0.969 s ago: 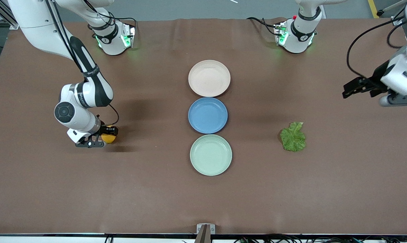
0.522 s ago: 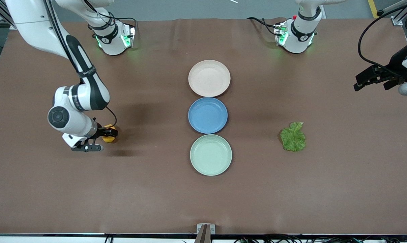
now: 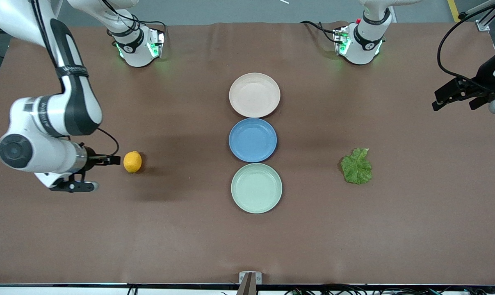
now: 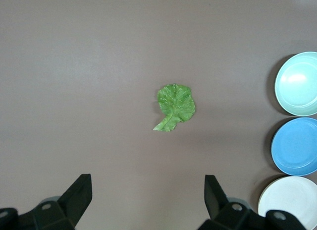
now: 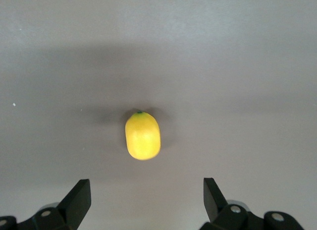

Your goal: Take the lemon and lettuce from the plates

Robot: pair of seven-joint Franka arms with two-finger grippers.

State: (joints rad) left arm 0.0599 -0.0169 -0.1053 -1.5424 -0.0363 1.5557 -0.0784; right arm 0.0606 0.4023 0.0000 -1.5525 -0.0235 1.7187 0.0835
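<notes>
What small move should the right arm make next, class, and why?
Probably keep lifting the right gripper clear: it is open, the lemon lies free on the table, the lettuce too, and all three plates are bare.

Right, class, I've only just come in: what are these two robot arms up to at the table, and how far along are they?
Nothing is held at this moment. The lemon lies on the bare table toward the right arm's end, and the right gripper is rising open, well clear of it. The lettuce lies flat on the table toward the left arm's end, while the left gripper waits, open, up near the table's edge. The beige-pink plate, blue plate and mint plate sit in a row mid-table with nothing on them.
</notes>
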